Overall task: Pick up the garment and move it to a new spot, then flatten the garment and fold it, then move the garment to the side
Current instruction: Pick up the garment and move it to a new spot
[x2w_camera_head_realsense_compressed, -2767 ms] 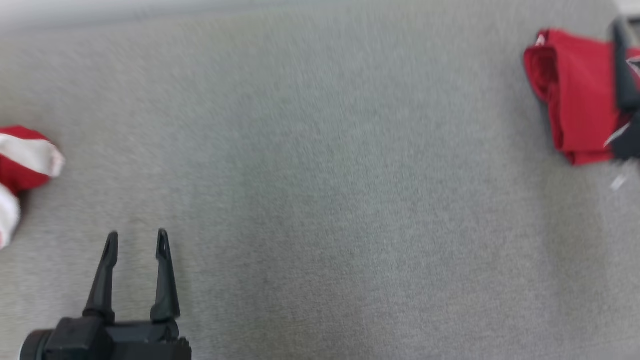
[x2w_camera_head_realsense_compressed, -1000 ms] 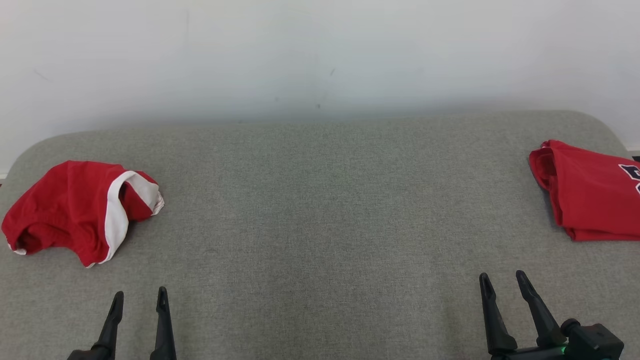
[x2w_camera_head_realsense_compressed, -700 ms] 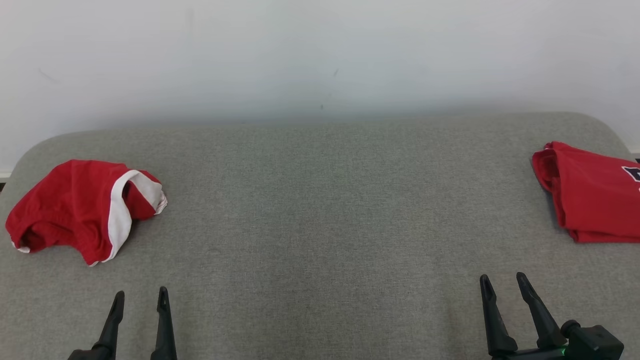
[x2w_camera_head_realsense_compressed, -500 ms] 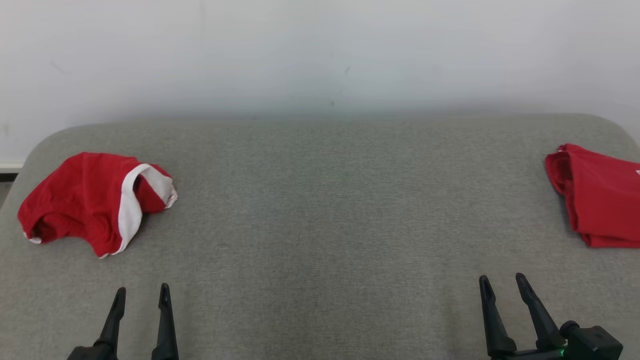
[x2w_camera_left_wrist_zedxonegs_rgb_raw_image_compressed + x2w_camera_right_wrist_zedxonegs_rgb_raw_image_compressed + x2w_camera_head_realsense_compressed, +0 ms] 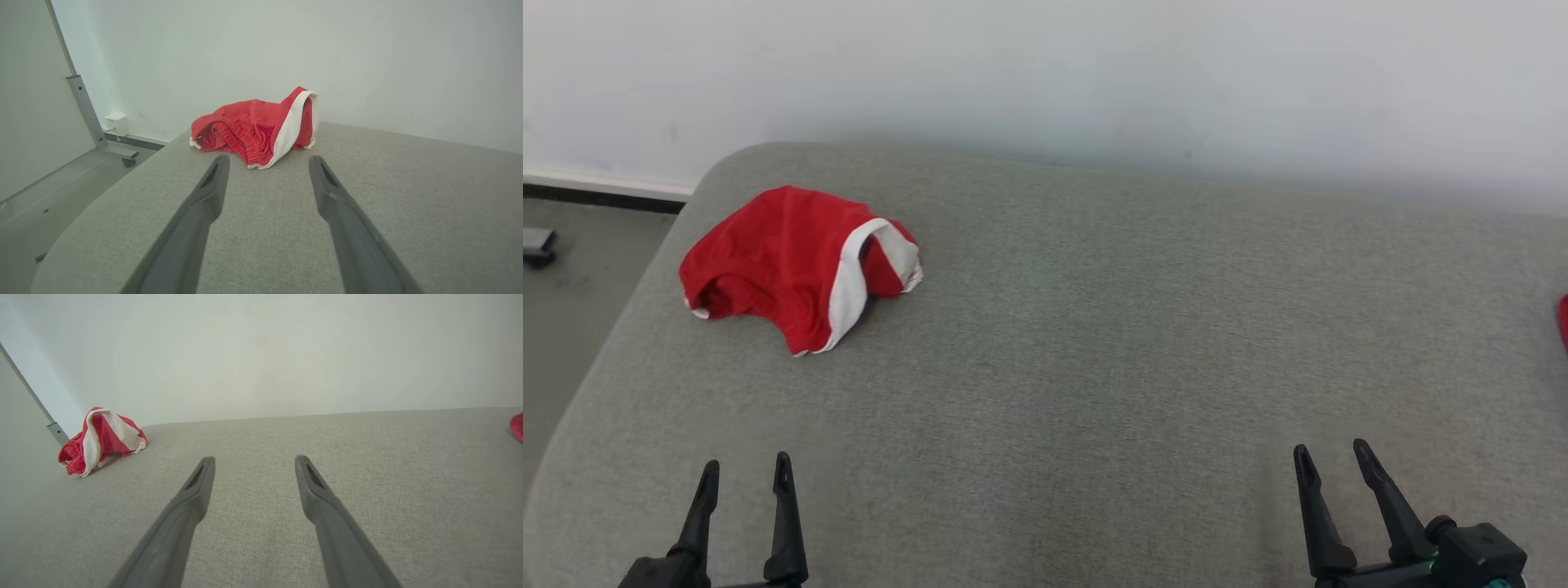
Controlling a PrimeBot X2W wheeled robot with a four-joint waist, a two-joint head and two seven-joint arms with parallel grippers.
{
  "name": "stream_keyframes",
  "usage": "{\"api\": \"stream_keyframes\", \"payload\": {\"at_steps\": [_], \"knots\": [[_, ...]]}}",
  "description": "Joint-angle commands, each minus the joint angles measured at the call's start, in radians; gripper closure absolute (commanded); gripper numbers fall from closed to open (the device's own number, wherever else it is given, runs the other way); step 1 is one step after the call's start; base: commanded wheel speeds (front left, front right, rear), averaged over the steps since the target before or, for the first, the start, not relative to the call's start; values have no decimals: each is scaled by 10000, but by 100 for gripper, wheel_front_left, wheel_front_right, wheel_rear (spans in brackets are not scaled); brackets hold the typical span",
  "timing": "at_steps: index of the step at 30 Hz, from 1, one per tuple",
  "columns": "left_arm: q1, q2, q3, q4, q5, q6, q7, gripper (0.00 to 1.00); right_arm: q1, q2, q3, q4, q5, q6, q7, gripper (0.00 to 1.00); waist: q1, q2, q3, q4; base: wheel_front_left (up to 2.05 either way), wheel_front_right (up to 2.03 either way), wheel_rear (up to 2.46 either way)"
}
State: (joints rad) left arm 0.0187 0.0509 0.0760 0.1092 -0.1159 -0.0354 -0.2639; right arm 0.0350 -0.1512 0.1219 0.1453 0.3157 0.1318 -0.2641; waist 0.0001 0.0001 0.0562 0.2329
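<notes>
From the head view I have the red garment [image 5: 792, 261], shorts with a white side stripe, lying bunched near the far left corner of the grey fabric-covered desk [image 5: 1094, 343]. Nothing is touching it. My left claw [image 5: 746, 462] sits at the near edge on the left and my right claw [image 5: 1331, 447] at the near edge on the right. Both are spread wide and carry nothing.

The left wrist view gives me what the head view cannot: the elastic waistband gapes toward me, and the white stripe stands up as a ridge on the far side. The garment lies straight ahead of the parted fingers [image 5: 204, 204], well short of contact. That view also shows a metal post [image 5: 83, 110] and a small white wall box [image 5: 116, 122] beyond the desk's left edge.

The right wrist view shows the same heap from the side, far off to the left. It also catches a sliver of a second red cloth [image 5: 517, 425] at the desk's right edge (in the head view it is barely a red speck).

Compared with half a second ago, the whole head picture has swung. The floor [image 5: 572, 269] now shows past the left edge, and the second cloth has almost slid out of frame. That is the camera turning, not the cloth moving. Both claws stay released.
</notes>
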Motion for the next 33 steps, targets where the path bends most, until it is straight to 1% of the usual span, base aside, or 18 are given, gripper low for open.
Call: {"api": "stream_keyframes", "payload": {"at_steps": [1,5,6,12,17,25,29,33], "knots": [[80,-7,5,-53,-56,76,-3,0,-142,-93,61,17,-42,-26,2,0,-1,-1,198,912,0,0,0],[175,-7,6,-136,-133,186,-3,0,-244,-202,152,31,-88,-26,1,0,-1,-1,294,1457,0,0,0],[175,-7,6,-136,-133,186,-3,0,-244,-202,152,31,-88,-26,1,0,-1,-1,294,1457,0,0,0],[297,-8,82,-131,-288,324,-3,0,-295,-284,265,80,-85,-26,1,0,-1,-1,333,2036,0,0,0],[345,-7,134,-127,-328,352,-3,0,-285,-291,364,146,-88,-26,1,0,-1,-1,282,2317,0,0,0],[464,-7,254,-171,-314,384,-3,0,-276,-330,497,196,-101,-26,1,0,-1,-1,205,2376,0,0,0],[373,-7,256,-129,-358,412,-3,0,-314,-396,518,201,-107,-26,1,0,-1,-1,263,2254,0,0,0],[-69,10,327,-93,-285,283,-3,0,-390,-428,470,136,-147,-26,1,0,-1,-1,423,2009,0,0,0]]}}
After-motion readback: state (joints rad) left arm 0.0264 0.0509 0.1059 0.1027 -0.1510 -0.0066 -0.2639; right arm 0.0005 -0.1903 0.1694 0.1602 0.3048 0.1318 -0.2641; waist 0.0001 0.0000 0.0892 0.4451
